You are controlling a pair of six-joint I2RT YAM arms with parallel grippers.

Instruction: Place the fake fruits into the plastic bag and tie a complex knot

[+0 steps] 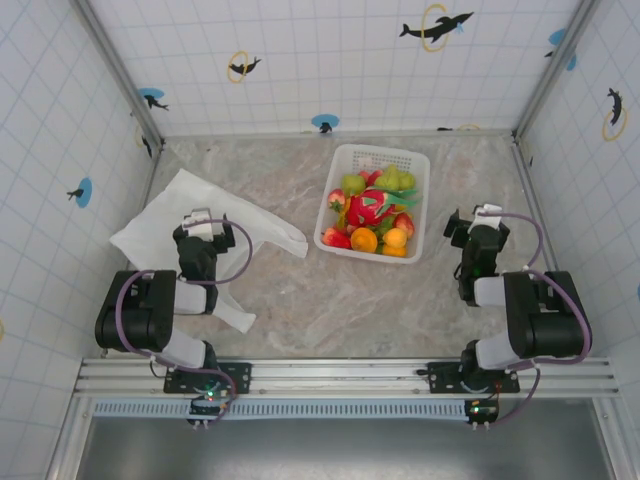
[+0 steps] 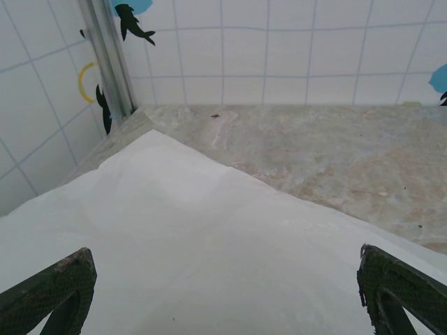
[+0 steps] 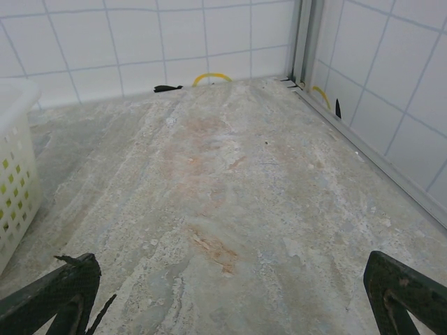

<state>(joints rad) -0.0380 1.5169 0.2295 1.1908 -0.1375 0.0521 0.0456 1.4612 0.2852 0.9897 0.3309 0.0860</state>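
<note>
Fruits (image 1: 372, 213) sit heaped in the basket (image 1: 385, 152) on the counter (image 1: 330, 300); bag (image 1: 160, 220) lies flat under the left gripper (image 2: 227, 293). Its jaws and the right gripper's (image 3: 227, 296) gape wide, empty.

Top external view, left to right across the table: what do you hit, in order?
plastic bag → white basket holding the fake fruits → right end effector

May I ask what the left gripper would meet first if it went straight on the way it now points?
Most likely the tiled wall; the open left gripper would pass over the plastic bag and bare table. Its downward tilt is hard to judge.
</note>
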